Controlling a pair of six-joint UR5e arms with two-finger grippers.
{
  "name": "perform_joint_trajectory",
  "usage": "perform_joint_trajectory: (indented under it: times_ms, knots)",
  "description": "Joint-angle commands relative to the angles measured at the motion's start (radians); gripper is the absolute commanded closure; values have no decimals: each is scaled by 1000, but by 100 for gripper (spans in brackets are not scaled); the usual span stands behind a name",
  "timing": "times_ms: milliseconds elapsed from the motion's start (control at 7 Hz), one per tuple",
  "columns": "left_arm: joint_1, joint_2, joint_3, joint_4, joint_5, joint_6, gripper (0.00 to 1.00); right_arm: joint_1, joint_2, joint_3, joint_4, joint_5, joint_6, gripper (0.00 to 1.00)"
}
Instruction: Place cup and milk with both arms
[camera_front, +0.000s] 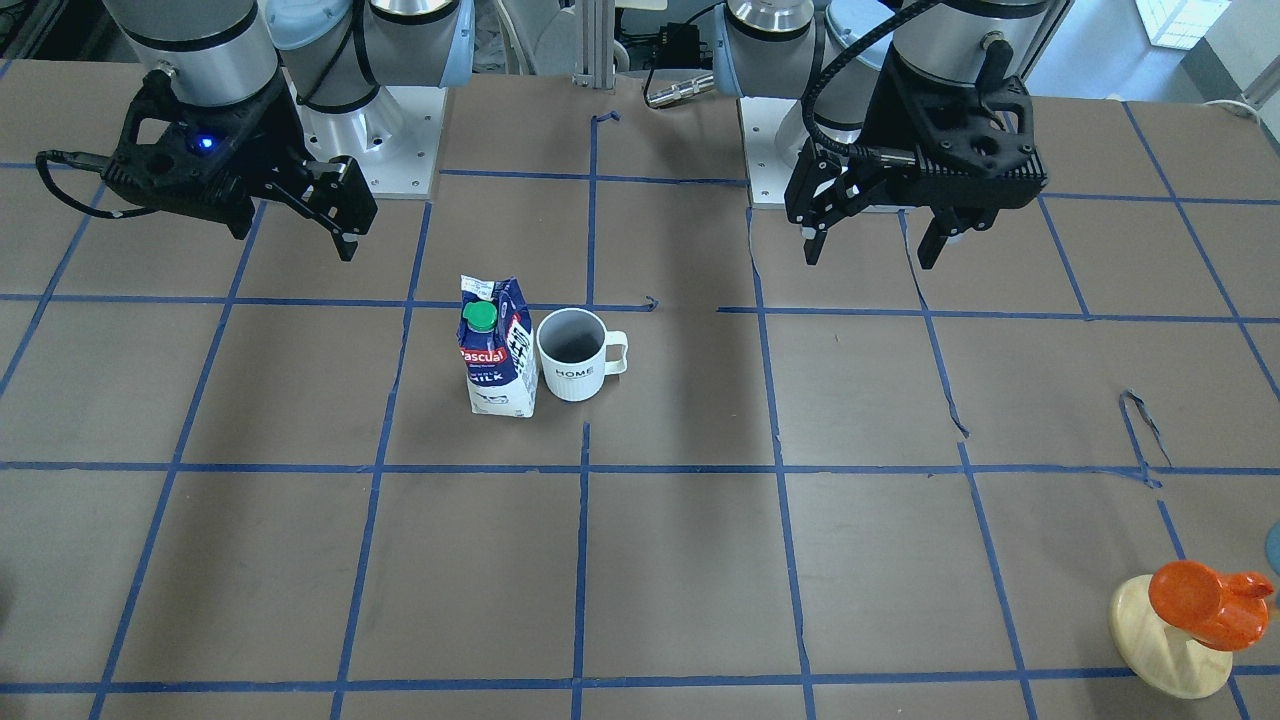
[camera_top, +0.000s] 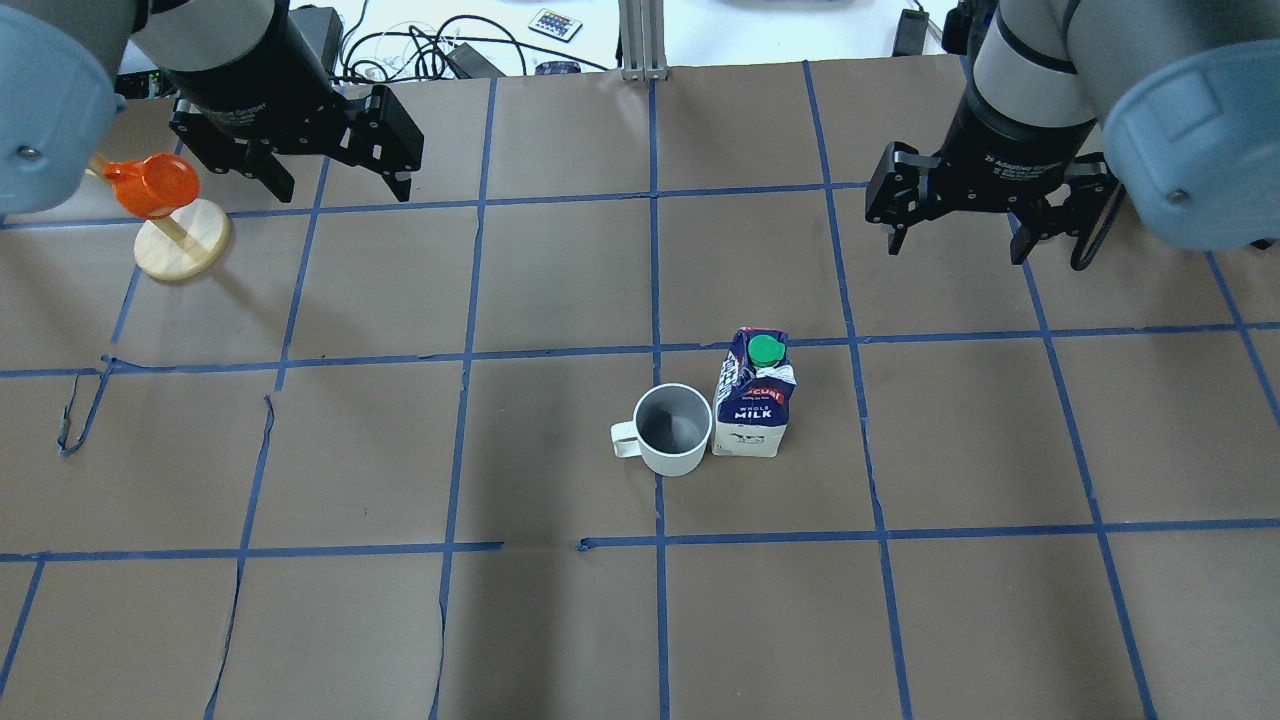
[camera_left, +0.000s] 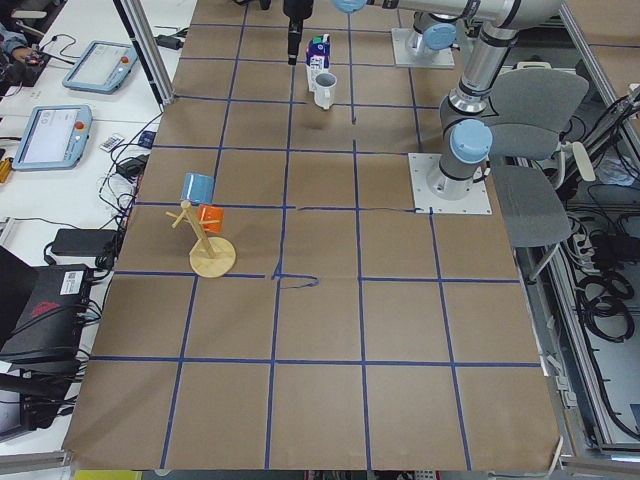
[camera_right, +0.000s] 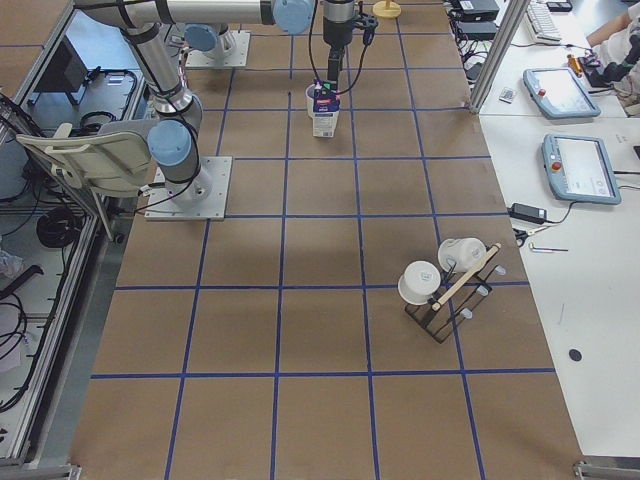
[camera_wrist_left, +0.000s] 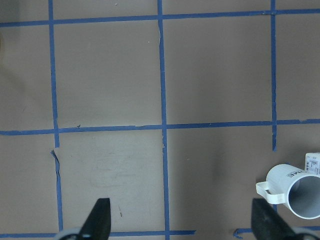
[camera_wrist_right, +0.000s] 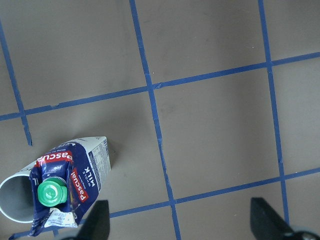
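Note:
The white smooth cup (camera_front: 572, 355) stands upright near the table's middle, its handle turned away from the milk. The blue-and-white milk carton (camera_front: 497, 350) with a green cap stands upright right beside it, touching or nearly so. Both show in the overhead view, cup (camera_top: 673, 430) and milk (camera_top: 755, 395). My left gripper (camera_top: 342, 190) is open and empty, raised well to the far left of them. My right gripper (camera_top: 956, 248) is open and empty, raised to the far right. The left wrist view shows the cup (camera_wrist_left: 295, 190) at its lower right; the right wrist view shows the milk (camera_wrist_right: 70, 180) at its lower left.
An orange cup-like object on a round wooden stand (camera_top: 180, 245) sits close under my left arm, at the table's far left. A rack with white cups (camera_right: 440, 280) stands far off at the right end. Blue tape lines (camera_top: 655, 300) grid the brown table.

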Motion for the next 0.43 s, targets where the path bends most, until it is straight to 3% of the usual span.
perform_joint_trajectory:
  times_ms: [0,286]
  knots:
    - [0,1,0,-2,0,0,0,0,-5,0,2,10,-11,0]
    - [0,1,0,-4,0,0,0,1,-5,0,2,44,-45,0]
